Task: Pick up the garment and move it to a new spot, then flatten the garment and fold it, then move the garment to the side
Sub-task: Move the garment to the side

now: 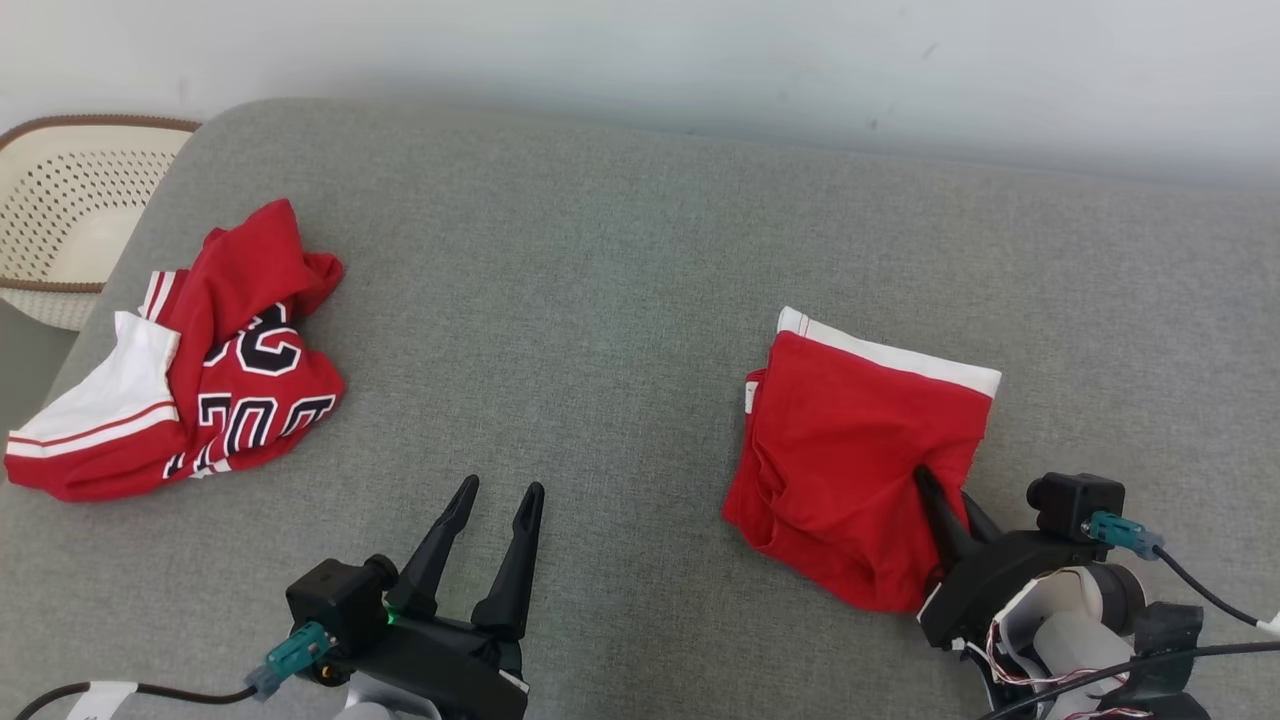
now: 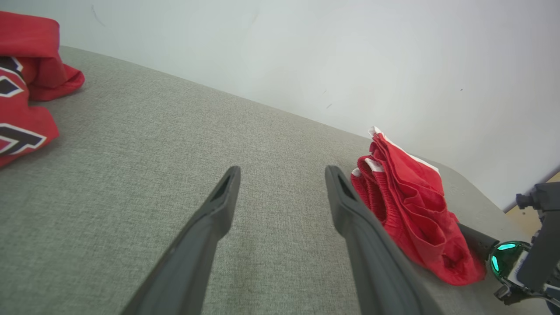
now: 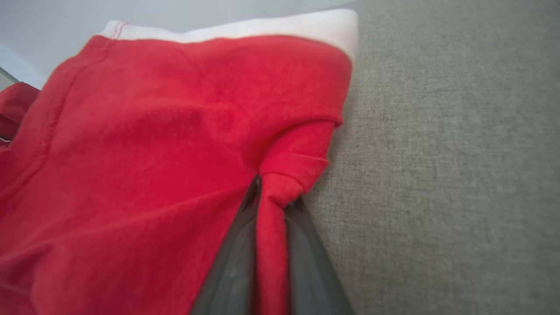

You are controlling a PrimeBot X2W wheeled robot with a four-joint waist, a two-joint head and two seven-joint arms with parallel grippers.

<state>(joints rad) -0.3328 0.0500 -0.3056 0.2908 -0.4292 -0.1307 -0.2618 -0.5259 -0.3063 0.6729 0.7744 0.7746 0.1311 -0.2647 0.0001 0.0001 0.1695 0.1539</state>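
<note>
"Two red garments, by my count. What sits furthest left?"

"Furthest left, a cream perforated plastic basket with a brown rim stands beside the grey woven upholstered cushion. On the cushion's left part lies a crumpled red jersey with black-and-white lettering and white trim, well apart from both my hands."

"And your left gripper?"

"My left gripper is over bare cushion near the front edge. Its two dark fingers are spread apart, with nothing between them."

"Where is the garment you are handling?"

"Further right. A folded red fabric garment with a white band along its far edge lies on the cushion's right part. My right gripper is at its near right corner. The fingers are clamped on a pinched ridge of the red cloth, and my wrist view shows that fold squeezed between them. Bare grey cushion lies to the right of the garment, and a pale wall runs behind."
</note>
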